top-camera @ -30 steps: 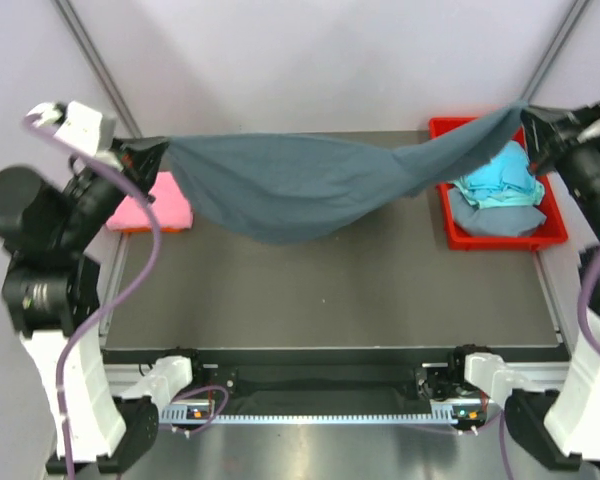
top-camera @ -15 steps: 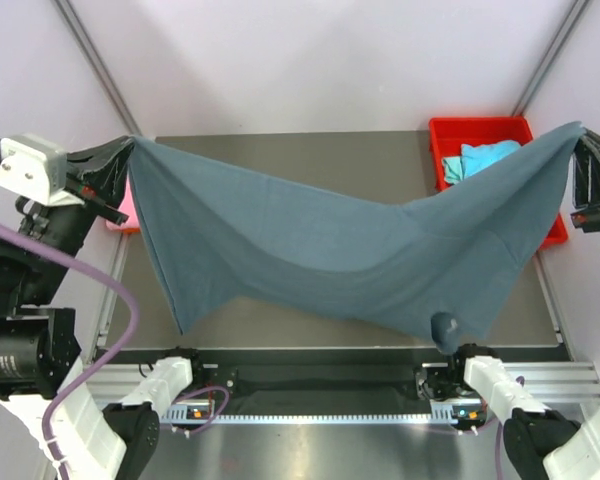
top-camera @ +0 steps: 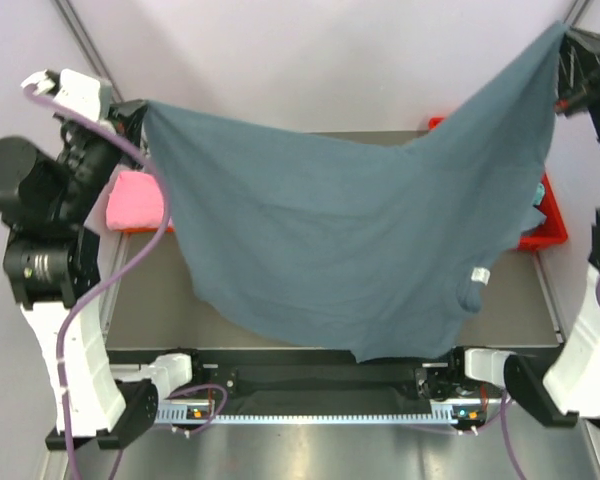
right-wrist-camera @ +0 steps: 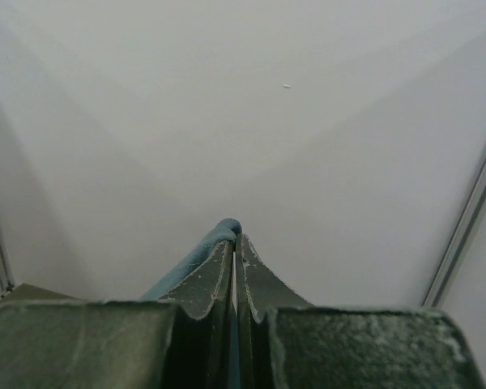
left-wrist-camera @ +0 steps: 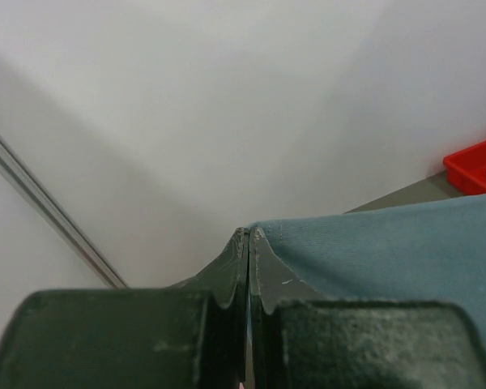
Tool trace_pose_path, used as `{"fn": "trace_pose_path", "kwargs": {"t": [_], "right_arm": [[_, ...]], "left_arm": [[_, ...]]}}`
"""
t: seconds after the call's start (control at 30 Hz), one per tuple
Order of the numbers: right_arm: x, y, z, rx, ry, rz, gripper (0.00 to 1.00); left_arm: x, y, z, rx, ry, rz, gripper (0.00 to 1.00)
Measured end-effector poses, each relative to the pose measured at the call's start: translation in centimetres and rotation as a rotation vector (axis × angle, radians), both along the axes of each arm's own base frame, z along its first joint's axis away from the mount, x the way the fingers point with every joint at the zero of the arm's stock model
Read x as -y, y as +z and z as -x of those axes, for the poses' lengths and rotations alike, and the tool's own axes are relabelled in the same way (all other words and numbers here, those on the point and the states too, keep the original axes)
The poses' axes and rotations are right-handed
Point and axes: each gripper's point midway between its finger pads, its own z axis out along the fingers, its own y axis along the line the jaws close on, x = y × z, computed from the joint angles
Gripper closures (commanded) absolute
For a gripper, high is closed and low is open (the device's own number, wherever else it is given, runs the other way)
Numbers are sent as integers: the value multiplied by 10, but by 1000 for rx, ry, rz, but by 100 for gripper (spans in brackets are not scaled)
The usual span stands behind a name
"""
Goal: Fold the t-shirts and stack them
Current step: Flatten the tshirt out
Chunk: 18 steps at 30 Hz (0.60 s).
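A slate blue-grey t-shirt (top-camera: 350, 240) hangs stretched in the air between both arms, sagging over most of the table; a white label shows near its lower right edge. My left gripper (top-camera: 140, 112) is shut on its upper left corner, and that cloth (left-wrist-camera: 405, 243) runs off to the right of the left gripper (left-wrist-camera: 249, 235) in the left wrist view. High at the far right, my right gripper (top-camera: 562, 32) is shut on the other corner; a fold of cloth (right-wrist-camera: 219, 232) curls over the right gripper (right-wrist-camera: 234, 241). A pink t-shirt (top-camera: 135, 200) lies folded at the table's left.
The red plastic bin (top-camera: 546, 226) stands at the back right, mostly hidden behind the hanging cloth. The dark table top (top-camera: 150, 300) shows at the near left. Metal frame posts rise at both back corners.
Both arms have lifted the blue-grey t-shirt higher, the right one far up and back. The cloth has swung toward the front and now covers the bin and most of the table.
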Motion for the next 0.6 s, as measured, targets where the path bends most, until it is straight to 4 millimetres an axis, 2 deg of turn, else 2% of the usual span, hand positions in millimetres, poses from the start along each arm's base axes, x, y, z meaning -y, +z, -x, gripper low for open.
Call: {"fn": "trace_pose_path", "kwargs": {"t": [0.17,0.23,0.3,0.37,0.43,0.6], "right_arm": [[2,-13,-48,-66,0,-14,100],[3,-17,-55,-82,-4,-15,100],[4,-17,-54,-81,-7,-15,100],[4,-11,-41,-60,-9,-14,100],[3,-5,-21,-34,-10,-13,100],[1,13,60,79,-19,6,100]], "left_arm": [[-3,-14,-35,-43,10,-20,100],[-3,-18,-40,-53,11,-25,100],[-4,-17,-40,-48,12,-31,100],[-4,-12,-32,-25,13,-40,100],[-3,-4,-19,7,14,-45,100],[0,18,30,108,8,-57,100]]}}
